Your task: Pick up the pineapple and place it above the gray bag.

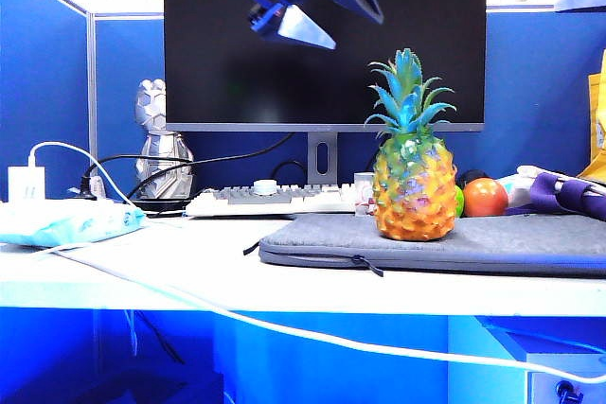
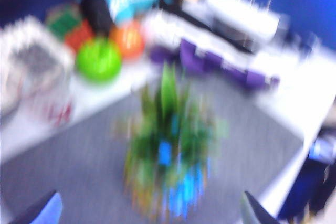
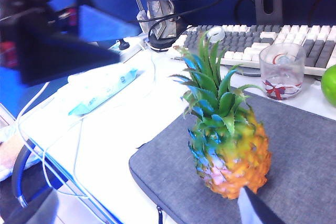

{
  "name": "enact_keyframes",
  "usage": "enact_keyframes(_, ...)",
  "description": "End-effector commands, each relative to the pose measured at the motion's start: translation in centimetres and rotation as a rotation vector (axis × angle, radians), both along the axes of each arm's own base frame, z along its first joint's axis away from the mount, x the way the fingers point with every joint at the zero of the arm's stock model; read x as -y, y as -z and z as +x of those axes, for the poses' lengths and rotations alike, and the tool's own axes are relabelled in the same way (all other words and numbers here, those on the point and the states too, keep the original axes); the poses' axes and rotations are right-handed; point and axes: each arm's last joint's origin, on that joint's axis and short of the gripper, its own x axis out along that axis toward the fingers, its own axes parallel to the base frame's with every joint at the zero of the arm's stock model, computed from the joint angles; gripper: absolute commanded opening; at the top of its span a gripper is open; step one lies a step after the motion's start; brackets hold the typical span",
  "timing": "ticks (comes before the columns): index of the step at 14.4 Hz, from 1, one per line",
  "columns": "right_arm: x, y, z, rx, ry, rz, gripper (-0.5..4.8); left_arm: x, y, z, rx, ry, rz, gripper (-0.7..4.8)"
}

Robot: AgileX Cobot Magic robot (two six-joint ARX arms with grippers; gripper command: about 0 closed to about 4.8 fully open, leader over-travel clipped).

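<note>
Pineapple (image 1: 414, 177) stands below open left gripper (image 1: 322, 11).

One pineapple (image 1: 413, 186), one gray bag (image 1: 492, 239), one keyboard (image 1: 275, 201), one monitor (image 1: 218, 63), one orange-red fruit (image 1: 485, 198), one glass cup (image 3: 282, 70).

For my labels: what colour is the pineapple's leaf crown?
Green with bright blue patches, on the glossy yellow-orange toy pineapple; the right wrist view shows it best.

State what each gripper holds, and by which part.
Nothing: the left gripper hangs open above the pineapple on the gray bag; the right gripper is open too.
</note>
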Motion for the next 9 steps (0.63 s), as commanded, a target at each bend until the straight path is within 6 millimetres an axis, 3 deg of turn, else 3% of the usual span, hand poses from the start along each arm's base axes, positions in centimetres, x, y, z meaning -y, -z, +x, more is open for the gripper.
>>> enact_keyframes(1, 0.0, -0.4, 0.0, 0.027, -0.006, -0.004, 4.79, -4.2, -2.5, -2.5, -0.046, -0.098, 0.181, 4.79)
enact_keyframes(2, -0.1, -0.4, 0.0, 0.023, -0.023, 0.005, 4.79, -6.9, -3.3, -3.4, -0.113, -0.141, 0.228, 4.63)
enact_keyframes(5, -0.2, -1.0, -0.2, 0.028, -0.078, 0.073, 4.79, -13.6, -3.4, -5.4, -0.180, -0.329, 0.218, 3.36)
enact_keyframes(7, -0.3, -1.7, -0.7, 0.058, -0.093, 0.090, 4.79, -17.6, -3.2, -9.7, -0.092, -0.465, 0.130, 3.34)
enact_keyframes(9, -0.4, -2.0, -1.4, 0.061, -0.095, 0.094, 4.79, -19.7, -2.5, -15.6, 0.112, -0.553, -0.002, 3.31)
